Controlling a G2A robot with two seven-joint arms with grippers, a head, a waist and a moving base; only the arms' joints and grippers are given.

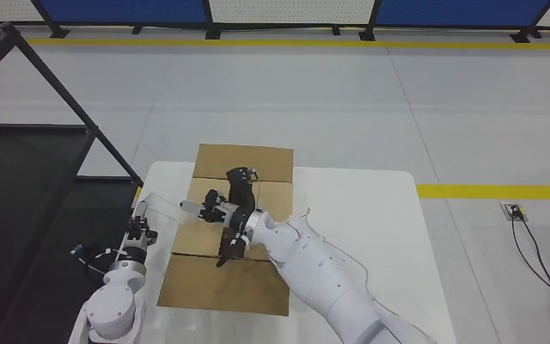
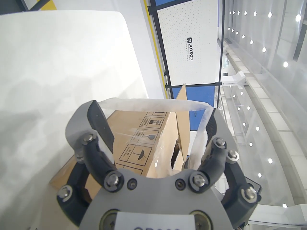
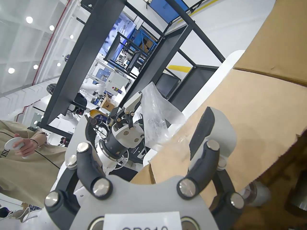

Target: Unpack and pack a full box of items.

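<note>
Top view: cardboard box (image 1: 225,288) sat on the white table (image 1: 361,215) toward its left side, flaps folded out. Right gripper (image 1: 203,209) was over the open middle of the box, pointing toward the table's left edge. Left gripper (image 1: 139,215) was just off the box's left side, with clear plastic film (image 1: 160,203) between it and the box.

Left wrist view: left gripper (image 2: 153,111) had its fingers spread wide. A strip of the plastic film (image 2: 148,103) stretched across both fingertips and ran down along one finger; it was draped, not pinched. The box (image 2: 134,142) was just beyond the tips, printed side wall facing the camera, one flap standing up. The table (image 2: 60,60) ran alongside.

Right wrist view: right gripper (image 3: 148,120) was also spread apart, holding nothing, sitting just above a box (image 3: 251,111) flap. Dark box interior showed below it, contents too unclear to tell. Farther off, past the flap edge, the left gripper (image 3: 128,112) stood with the crumpled plastic film (image 3: 158,113) against it.
</note>
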